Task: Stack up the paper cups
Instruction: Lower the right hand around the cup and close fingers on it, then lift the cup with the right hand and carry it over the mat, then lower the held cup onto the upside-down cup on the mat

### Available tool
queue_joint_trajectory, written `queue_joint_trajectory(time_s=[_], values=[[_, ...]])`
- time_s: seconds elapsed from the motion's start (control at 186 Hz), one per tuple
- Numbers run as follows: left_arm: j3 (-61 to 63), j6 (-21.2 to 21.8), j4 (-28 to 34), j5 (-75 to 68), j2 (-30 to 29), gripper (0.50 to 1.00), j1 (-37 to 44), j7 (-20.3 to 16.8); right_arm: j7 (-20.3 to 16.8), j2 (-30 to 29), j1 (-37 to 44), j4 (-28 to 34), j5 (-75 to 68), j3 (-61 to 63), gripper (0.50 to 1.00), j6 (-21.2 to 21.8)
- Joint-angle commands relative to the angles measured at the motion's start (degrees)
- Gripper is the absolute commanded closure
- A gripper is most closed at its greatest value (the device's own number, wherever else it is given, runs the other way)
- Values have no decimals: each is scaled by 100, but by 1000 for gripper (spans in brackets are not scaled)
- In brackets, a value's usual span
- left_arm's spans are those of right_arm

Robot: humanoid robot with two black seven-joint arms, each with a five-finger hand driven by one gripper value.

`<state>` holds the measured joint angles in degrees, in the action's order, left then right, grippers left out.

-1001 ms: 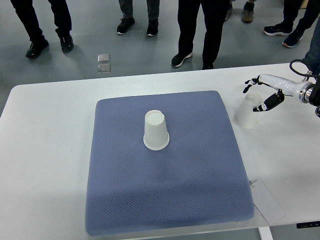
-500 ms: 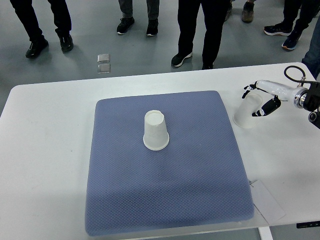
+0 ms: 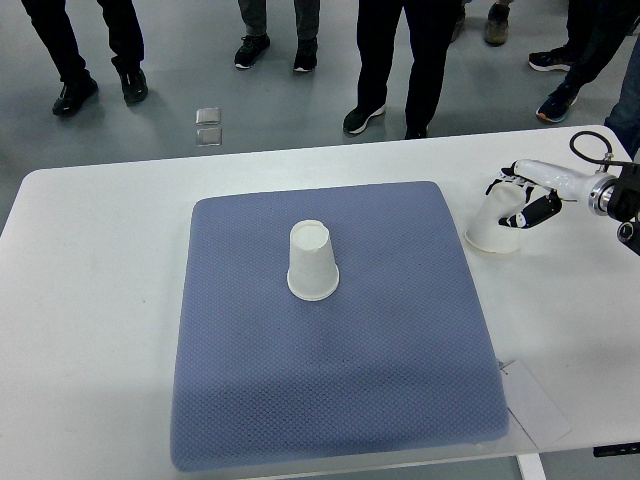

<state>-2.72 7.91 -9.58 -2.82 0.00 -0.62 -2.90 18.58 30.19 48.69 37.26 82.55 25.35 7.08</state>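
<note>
One white paper cup (image 3: 312, 262) stands upside down near the middle of the blue mat (image 3: 330, 330). A second white paper cup (image 3: 494, 224) stands upside down on the white table just off the mat's right edge, leaning a little. My right hand (image 3: 516, 200) reaches in from the right edge and its dark-tipped fingers (image 3: 521, 217) curl around this cup's upper part. The left arm does not show.
The white table (image 3: 90, 300) carries the mat. A flat paper sheet (image 3: 535, 405) lies at the table's front right. Several people's legs and shoes (image 3: 385, 60) stand along the far side on the grey floor. A small square object (image 3: 208, 127) lies on the floor.
My right hand has drawn closer around the right cup's top, and the fingers have closed in on it. The cup now leans slightly. The middle cup has not moved.
</note>
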Motion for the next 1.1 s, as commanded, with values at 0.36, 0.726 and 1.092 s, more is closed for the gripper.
queue_joint_trajectory(time_s=[0.36, 0.726, 1.092], values=[[0, 0, 0, 0, 0, 500, 0, 0, 49, 910, 1573, 1987, -1338, 66, 1000, 997], [0, 0, 0, 0, 0, 500, 0, 0, -126, 260, 2118, 3182, -1224, 49, 1000, 1560], [0, 0, 0, 0, 0, 500, 0, 0, -214, -540, 1854, 3165, -205, -57, 1000, 1507]])
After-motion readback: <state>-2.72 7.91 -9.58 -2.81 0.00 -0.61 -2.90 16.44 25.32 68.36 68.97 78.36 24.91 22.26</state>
